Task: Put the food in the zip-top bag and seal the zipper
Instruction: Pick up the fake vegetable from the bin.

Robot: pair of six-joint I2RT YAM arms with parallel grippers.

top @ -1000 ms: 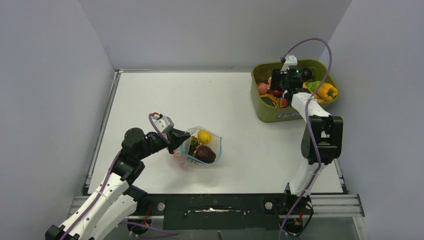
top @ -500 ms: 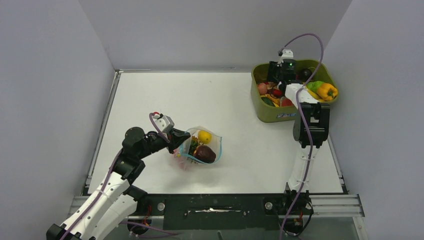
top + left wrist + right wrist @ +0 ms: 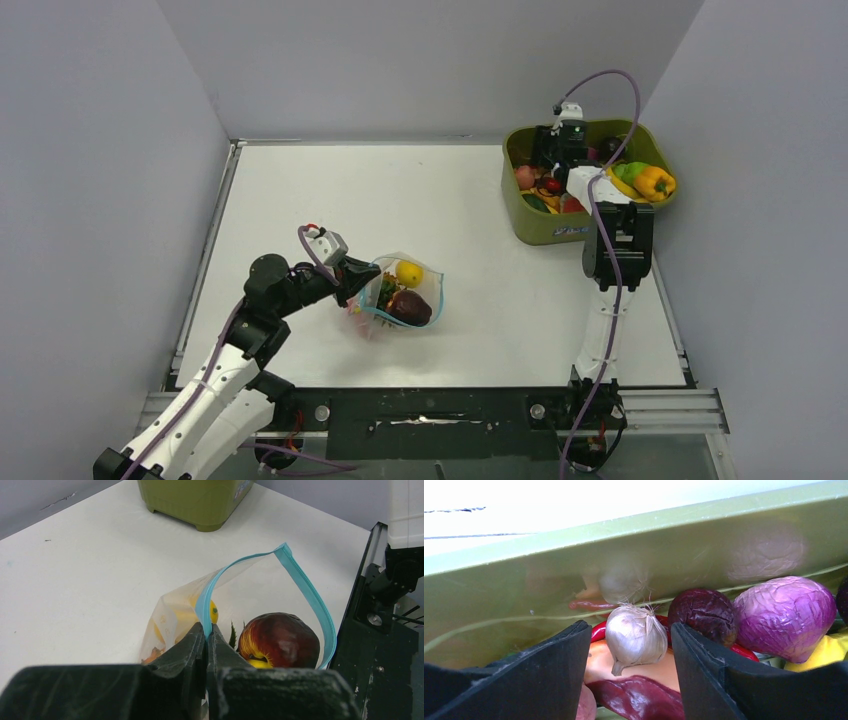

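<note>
The clear zip-top bag (image 3: 405, 293) lies at mid table with its mouth held open. My left gripper (image 3: 362, 283) is shut on its teal-blue zipper strip (image 3: 310, 592). Inside the bag are a dark red apple (image 3: 279, 640), a yellow piece (image 3: 408, 272) and a green leafy tip. My right gripper (image 3: 631, 640) is open, down inside the olive-green tub (image 3: 560, 226). Its fingers stand on either side of a white garlic bulb (image 3: 636, 635) without touching it. Around the garlic lie a maroon piece (image 3: 639, 697), a dark wrinkled piece (image 3: 704, 612) and a purple cabbage (image 3: 786, 615).
The tub also holds a yellow pepper (image 3: 654, 181), a green piece (image 3: 628, 169) and a peach-coloured piece (image 3: 525, 177). Its far wall (image 3: 634, 560) rises close behind the garlic. Grey walls close in the table on three sides.
My right gripper has moved left and down into the tub, and the right arm has straightened. The left gripper and the bag have not moved.
</note>
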